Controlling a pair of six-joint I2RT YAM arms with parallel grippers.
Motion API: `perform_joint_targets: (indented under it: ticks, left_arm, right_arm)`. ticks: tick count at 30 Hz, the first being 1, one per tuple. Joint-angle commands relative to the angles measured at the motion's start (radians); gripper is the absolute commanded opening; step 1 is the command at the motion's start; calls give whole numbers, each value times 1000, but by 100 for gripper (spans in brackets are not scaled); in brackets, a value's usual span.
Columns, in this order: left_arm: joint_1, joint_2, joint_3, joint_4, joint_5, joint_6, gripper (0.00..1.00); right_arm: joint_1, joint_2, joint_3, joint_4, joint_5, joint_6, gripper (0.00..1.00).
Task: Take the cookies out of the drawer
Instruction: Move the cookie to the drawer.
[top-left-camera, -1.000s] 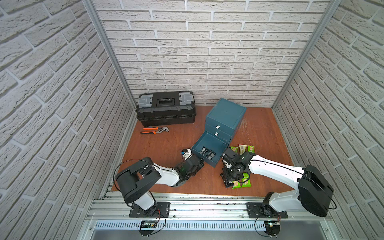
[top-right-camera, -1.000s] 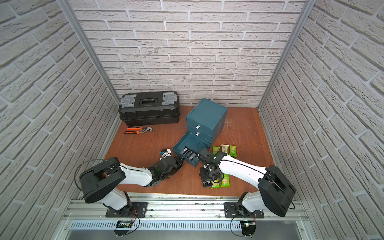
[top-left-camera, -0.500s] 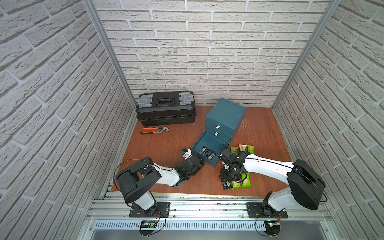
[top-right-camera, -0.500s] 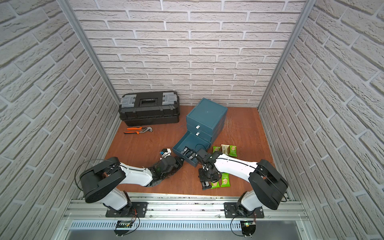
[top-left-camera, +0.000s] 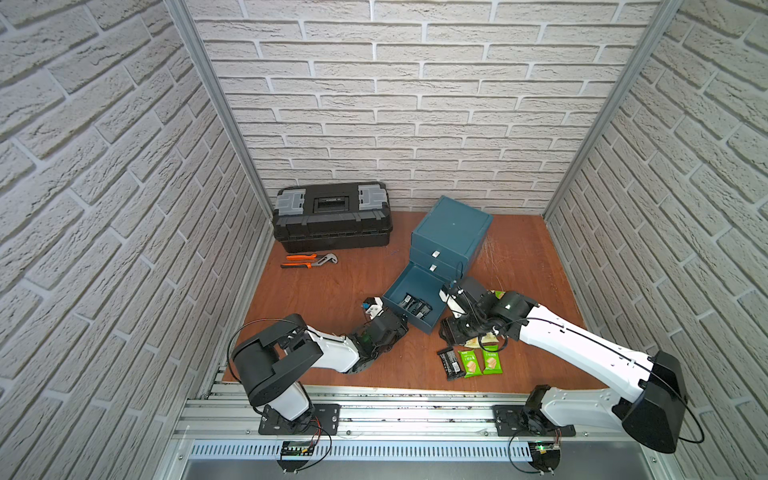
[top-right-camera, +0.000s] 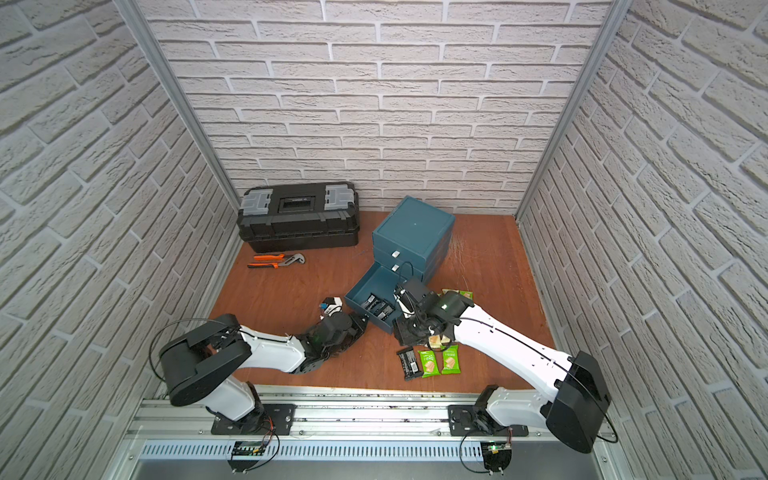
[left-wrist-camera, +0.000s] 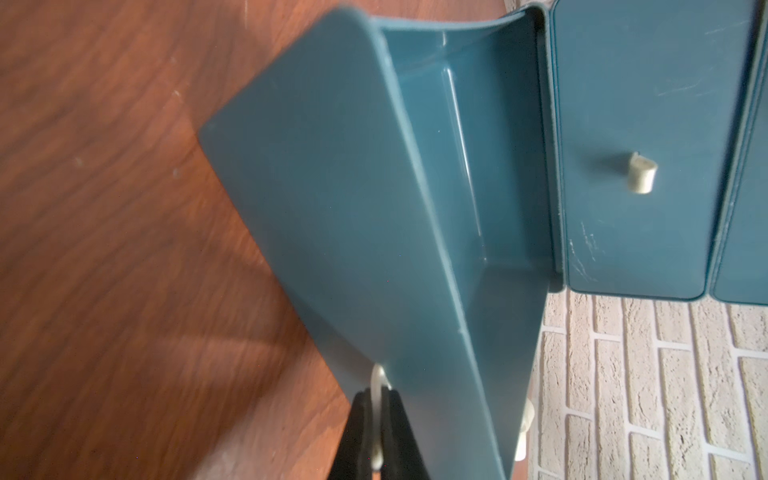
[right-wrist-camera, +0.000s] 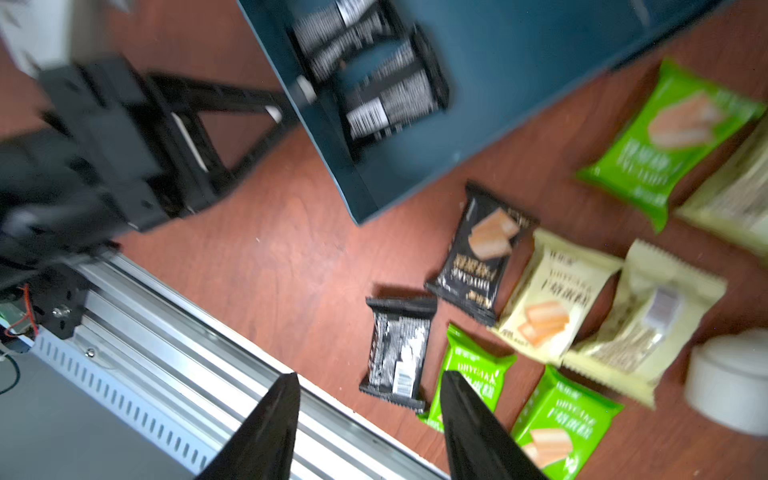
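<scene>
Unloading is midway: several cookies (right-wrist-camera: 540, 307) lie on the worktop (right-wrist-camera: 291, 249) beside the drawer (top-left-camera: 417, 326), and black packets (top-left-camera: 415, 308) lie inside it. Left fingers (left-wrist-camera: 357, 440) clench the drawer's pull tab (left-wrist-camera: 377, 380) (steadying it, I judge); right fingers (right-wrist-camera: 266, 428) hang spread and empty. The next move calls for reaching in and pinching a black packet.

Counter (top-left-camera: 332, 291): brown wood, flat.
Toolbox (top-left-camera: 332, 218): black, at the back by the wall.
Pliers (top-left-camera: 309, 260): orange handles, just in front of the toolbox.
Drawer box (top-left-camera: 451, 232): blue, right of the toolbox, bottom drawer (top-left-camera: 409, 284) pulled out.
Cookies (top-left-camera: 469, 362): black, green and cream packs, lying flat near the front edge.
</scene>
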Motion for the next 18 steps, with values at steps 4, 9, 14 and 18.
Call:
perform_joint_targets:
  ticks: [4, 9, 14, 18]
  left_arm:
    - [-4, 0, -8, -27, -17, 0, 0]
    - [-4, -8, -9, -34, -16, 0, 0]
    - [-4, -4, -14, -31, -13, -4, 0]
    - [-4, -14, -20, -35, -18, -6, 0]
  right_arm:
    - [-16, 273, 283, -118, 80, -377, 61]
    - [-17, 427, 405, -117, 106, -515, 64]
    - [-34, 542, 481, -75, 90, -648, 66]
    - [-53, 623, 529, -70, 80, -734, 66]
